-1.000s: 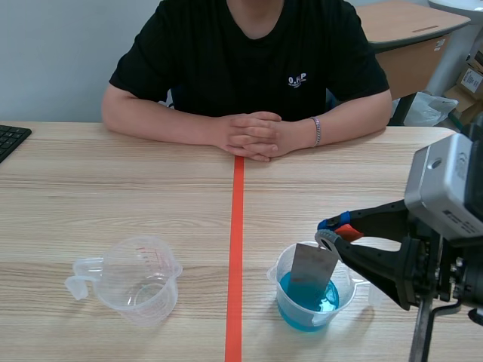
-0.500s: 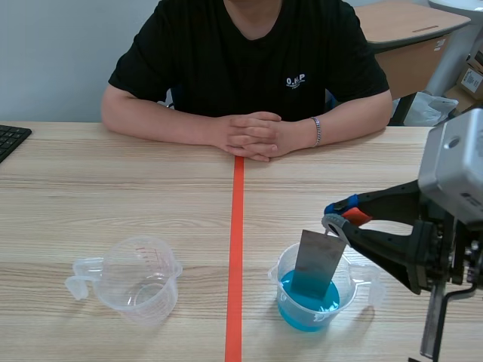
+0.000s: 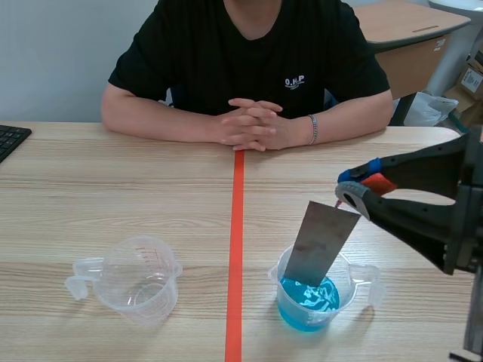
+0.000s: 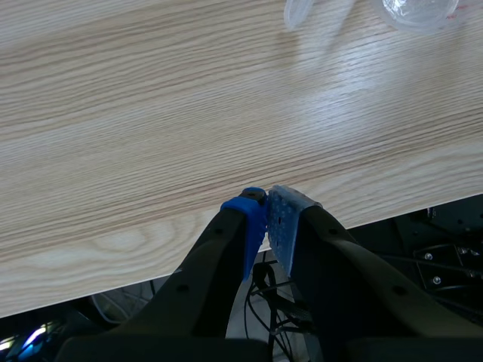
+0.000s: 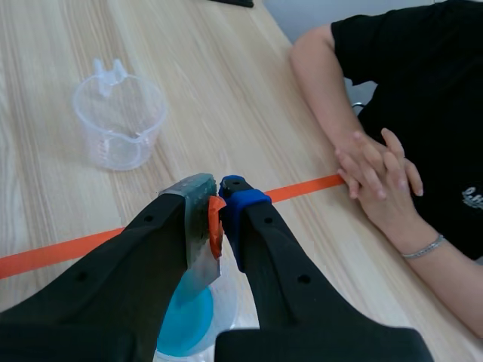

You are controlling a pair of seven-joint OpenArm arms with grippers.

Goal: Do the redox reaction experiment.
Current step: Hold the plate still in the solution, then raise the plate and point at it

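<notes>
Hanging from the right gripper (image 3: pixel 349 196), whose fingers are clamped on a red clip at its top edge, a thin flat sheet of dull grey metal (image 3: pixel 321 243) slants down into a clear plastic cup (image 3: pixel 355 273). The sheet's lower edge is inside the rim, at the surface of the bright blue liquid (image 3: pixel 309 296) that fills the cup's lower part. A second clear measuring cup (image 3: pixel 141 280), with red markings, a handle and a spout, stands well apart on the other side of the orange line and holds nothing. The left gripper (image 4: pixel 266 210) is pressed together on nothing above the near edge of the pale wood-grain worktop (image 3: pixel 113 188). Across it, a person's hands (image 3: pixel 253 124) rest clasped.
</notes>
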